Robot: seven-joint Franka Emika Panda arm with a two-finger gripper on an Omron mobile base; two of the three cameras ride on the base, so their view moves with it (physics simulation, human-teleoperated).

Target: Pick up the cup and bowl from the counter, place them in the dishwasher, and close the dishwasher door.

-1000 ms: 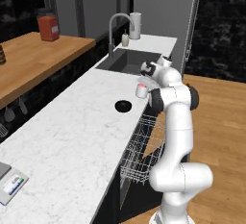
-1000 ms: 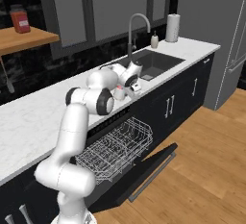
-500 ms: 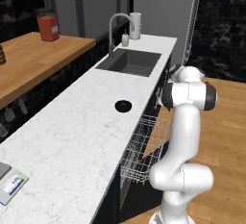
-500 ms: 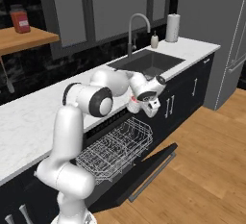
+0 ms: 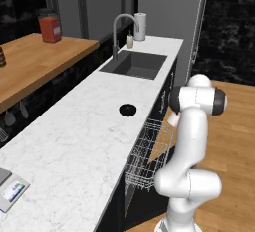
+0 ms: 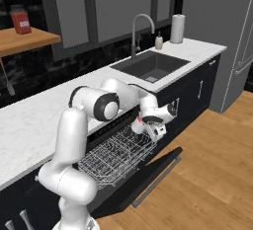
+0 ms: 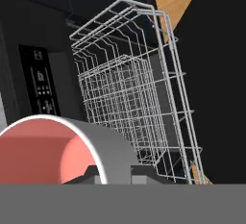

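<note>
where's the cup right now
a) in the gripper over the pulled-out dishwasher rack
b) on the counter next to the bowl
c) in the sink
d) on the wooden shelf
a: the gripper is shut on the cup above the wire rack, while the bowl sits alone on the counter.

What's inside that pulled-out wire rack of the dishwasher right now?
The wire rack looks empty: bare wires, no dishes. The gripper holds the cup over its far end. The bowl sits on the counter. The arm hides part of the rack.

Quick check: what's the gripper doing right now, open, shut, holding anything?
Gripper: shut on the cup, held over the dishwasher's wire rack.
</note>
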